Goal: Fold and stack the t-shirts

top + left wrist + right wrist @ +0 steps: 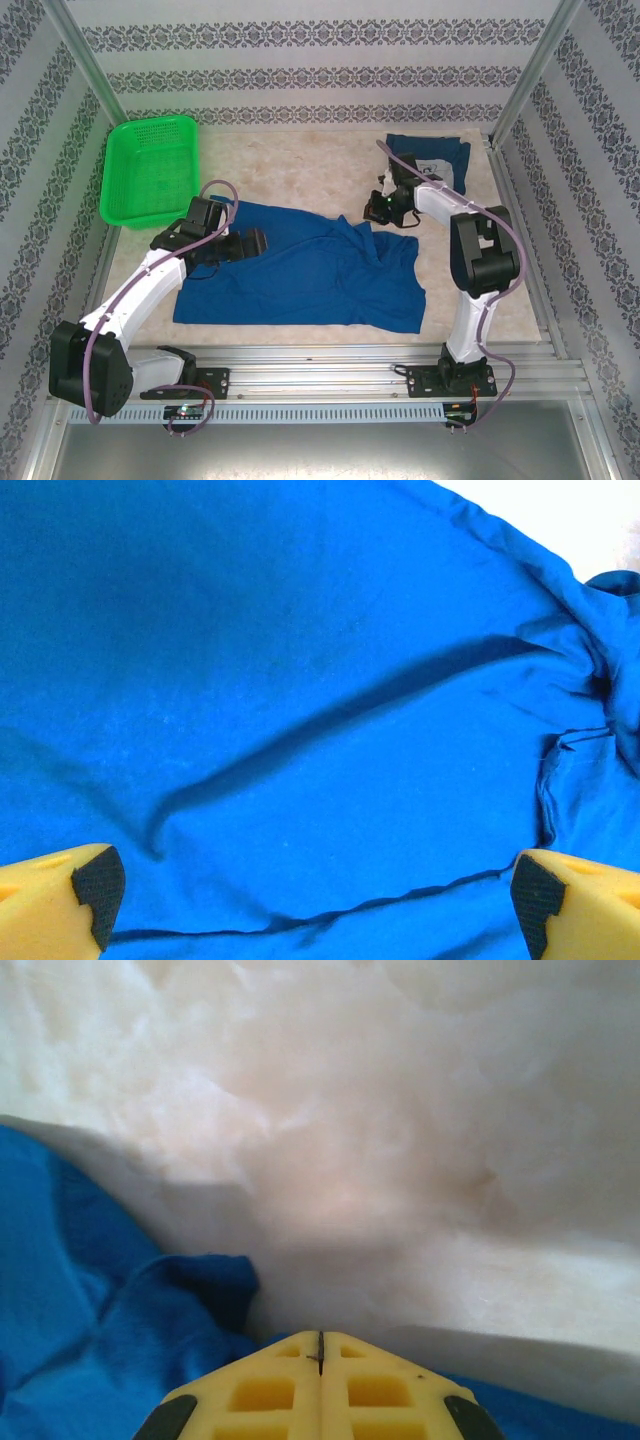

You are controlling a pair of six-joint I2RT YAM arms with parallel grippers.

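Left pincer (310, 890) hung wide open, empty, over a rumpled t-shirt (300, 285) on the tabletop (300, 160); right pincer (320, 1345), closed, sat at its edge; another t-shirt (440, 155) lay seemingly folded far right; folding, stacking remained.

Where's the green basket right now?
In the top view, the green basket sits at the far left corner, just beyond the left claw and the spread blue t-shirt.

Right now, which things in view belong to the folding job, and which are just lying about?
Job:
blue t-shirt spread mid-table
second blue t-shirt, far right corner

Lying about:
green mesh basket, far left
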